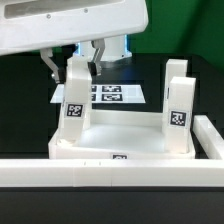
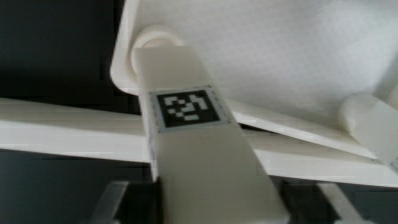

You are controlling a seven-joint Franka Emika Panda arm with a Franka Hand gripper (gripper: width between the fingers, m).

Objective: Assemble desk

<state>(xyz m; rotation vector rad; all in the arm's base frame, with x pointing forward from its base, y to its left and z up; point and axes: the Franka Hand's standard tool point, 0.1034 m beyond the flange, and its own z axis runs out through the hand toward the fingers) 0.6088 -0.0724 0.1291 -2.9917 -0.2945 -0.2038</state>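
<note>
pincer point(image 1: 72, 68): fingers straddle the top of the upright leg point(image 1: 76, 98) on the exterior view's left; whether clenched on it, cannot tell
wrist view: close on that leg point(image 2: 192, 130), its tag, tabletop rim
tabletop point(image 1: 120, 132): on dark surface point(image 1: 25, 110), against the long low wall point(image 1: 110, 172)
second leg point(image 1: 178, 105): upright, exterior view's right
marker board point(image 1: 112, 94): behind, partly hidden

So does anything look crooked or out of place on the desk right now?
Yes. The leg at the gripper leans instead of standing straight like the leg on the exterior view's right, so it may not be fully seated in the tabletop.
</note>
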